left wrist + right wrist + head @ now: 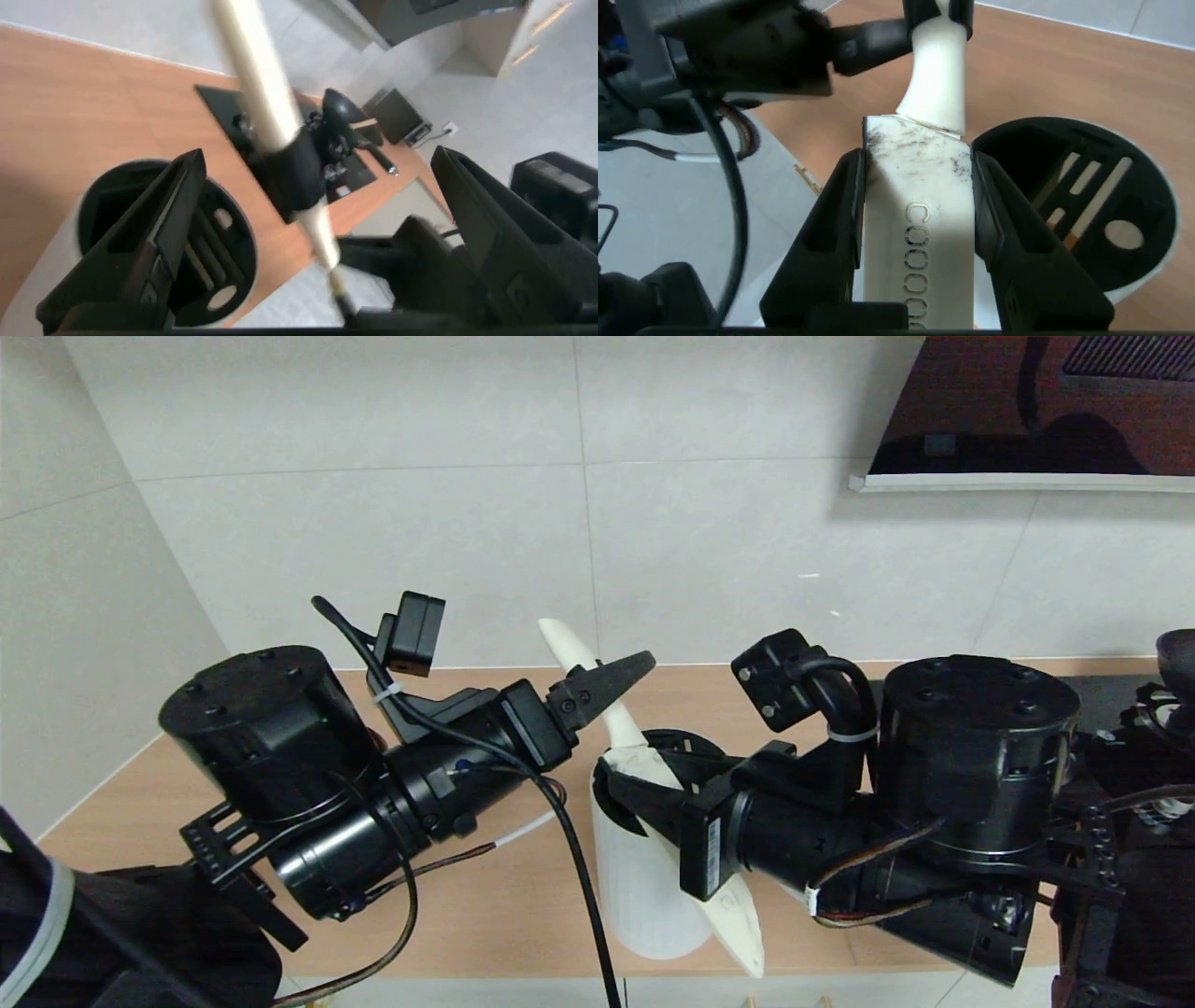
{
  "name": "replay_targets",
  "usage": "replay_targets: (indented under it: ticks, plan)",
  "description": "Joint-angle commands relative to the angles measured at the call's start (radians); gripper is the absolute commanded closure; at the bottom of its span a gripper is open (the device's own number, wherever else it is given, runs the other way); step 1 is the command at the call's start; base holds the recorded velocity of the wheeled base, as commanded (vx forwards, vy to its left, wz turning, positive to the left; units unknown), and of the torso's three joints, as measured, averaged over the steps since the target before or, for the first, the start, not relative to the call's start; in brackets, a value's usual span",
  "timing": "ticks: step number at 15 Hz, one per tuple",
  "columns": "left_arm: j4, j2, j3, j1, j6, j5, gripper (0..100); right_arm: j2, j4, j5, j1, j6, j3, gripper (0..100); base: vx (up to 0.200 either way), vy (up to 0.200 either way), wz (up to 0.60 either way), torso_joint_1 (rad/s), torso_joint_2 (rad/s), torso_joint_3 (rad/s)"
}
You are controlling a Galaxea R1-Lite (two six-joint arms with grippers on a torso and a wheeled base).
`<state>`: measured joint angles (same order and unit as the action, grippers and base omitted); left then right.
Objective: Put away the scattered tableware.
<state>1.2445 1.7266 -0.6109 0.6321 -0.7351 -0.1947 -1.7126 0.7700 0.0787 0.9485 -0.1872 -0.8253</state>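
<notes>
Tableware: white paddle [644, 765] held slantwise over the utensil holder [644, 896]

Raised lettering runs lengthwise down the paddle's flat blade in the right wrist view, and dark smudges mark the blade just above it. A small white printed sticker [714, 845] sits on the right wrist housing, its print too small to make out.

In the head view the paddle's long axis runs on a diagonal. The narrow handle tip points to the upper left, near the middle of the frame. The rounded blade end points to the lower right, close to the bottom edge.

The right gripper [653, 784] has its two fingers pressed against the blade's opposite edges, clamping it at its widest part. The left gripper [602, 683] sits higher along the handle with its fingers spread wide. In the left wrist view the handle passes between them without touching either.

The utensil holder is a white upright cylinder with a dark inside. It stands on the wooden counter [485, 915] at lower centre of the head view, directly under the paddle's middle. Whether the paddle touches its rim cannot be told. Inside it is a dark insert with a few slim slots [1083, 187] and a small round hole
</notes>
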Motion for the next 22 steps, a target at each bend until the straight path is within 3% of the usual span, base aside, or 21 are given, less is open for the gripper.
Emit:
replay_targets:
  ticks: [1,11,12,22]
  plan:
    - [0.02,0.03,0.005,0.009,0.0,0.003,0,-0.006,0.002,0.001,0.004,0.0,0.002,100,0.0,0.0,0.0,0.0,0.0,0.0]
    - [0.026,0.034,-0.007,-0.006,0.003,0.034,0,-0.009,0.006,0.001,0.004,0.002,0.011,100,0.0,0.0,0.0,0.0,0.0,0.0]
    - [0.026,0.036,-0.007,-0.006,0.003,0.034,100,-0.007,0.006,0.001,0.004,0.002,0.011,100,0.0,0.0,0.0,0.0,0.0,0.0]
    - [0.026,0.039,-0.003,-0.008,0.005,0.032,100,-0.004,0.008,0.004,0.003,0.002,0.009,100,0.0,0.0,0.0,0.0,0.0,0.0]
